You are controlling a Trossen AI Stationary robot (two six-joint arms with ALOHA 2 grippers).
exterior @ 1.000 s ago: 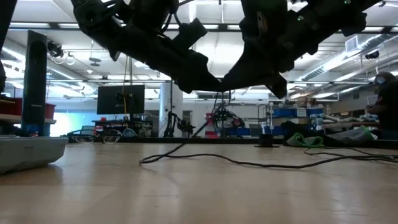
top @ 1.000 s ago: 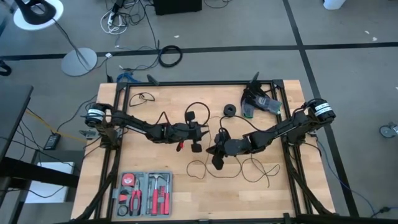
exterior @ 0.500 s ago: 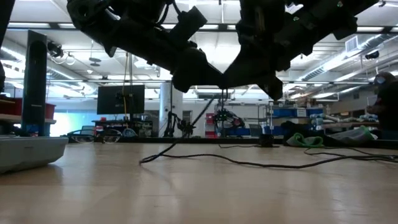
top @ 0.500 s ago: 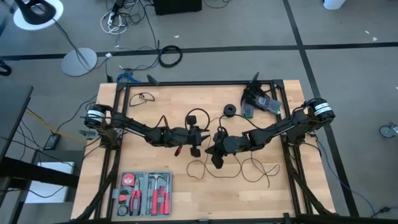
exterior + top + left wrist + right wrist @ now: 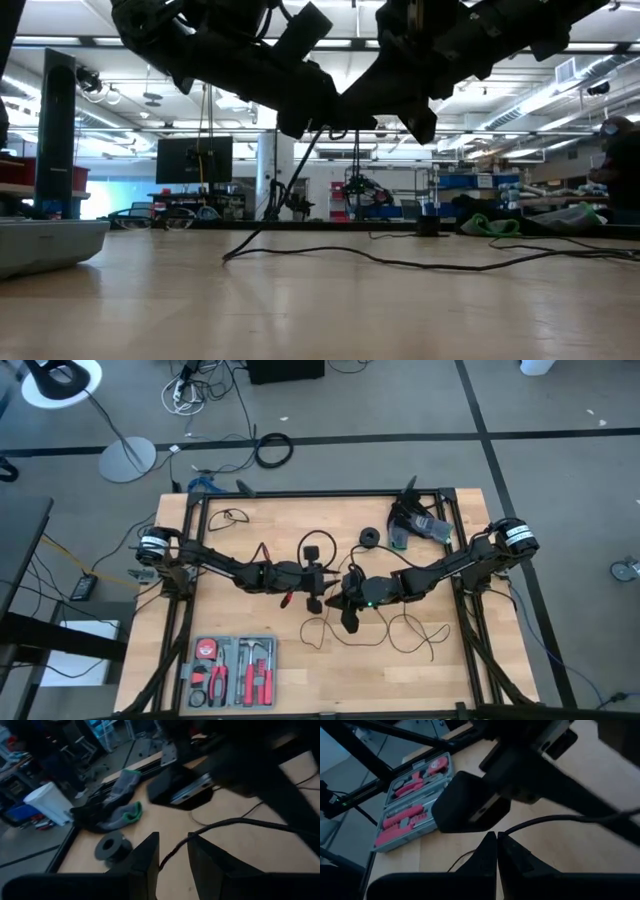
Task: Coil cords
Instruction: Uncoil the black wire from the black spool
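The thin black cord (image 5: 318,544) runs up from the table to my grippers. Its loops (image 5: 335,632) lie flat on the wooden table toward the near edge. Its round black puck (image 5: 369,538) rests flat on the table farther back. My left gripper and my right gripper (image 5: 345,598) meet tip to tip above mid-table, both raised, the right one shut on the cord. In the low view a strand (image 5: 275,195) slants from them down to the table. My left gripper has the cord (image 5: 168,856) running in between its two fingers, which come level from the table's left. A gap still shows between the fingertips, and the place of contact farther back is hidden. The cord rises clear of the table. My right gripper pinches the cord (image 5: 506,833) at the tips of its two shut fingers. It comes from the table's right, slanting slightly down. The cord leaves the tips and curves away slack under the left arm, clear of the table there.
A grey tool case with red tools (image 5: 232,670) lies at the near left. A pair of dark grey gloves with green cuffs (image 5: 418,525) sits at the far right corner. A pair of glasses lies at the far left. Black frame rails (image 5: 195,590) edge the table.
Both grippers have rolled and tipped a little at the wrist while staying together above mid-table. The strand slanting from them to the table now stands steeper, and its lower end has stayed where it was.
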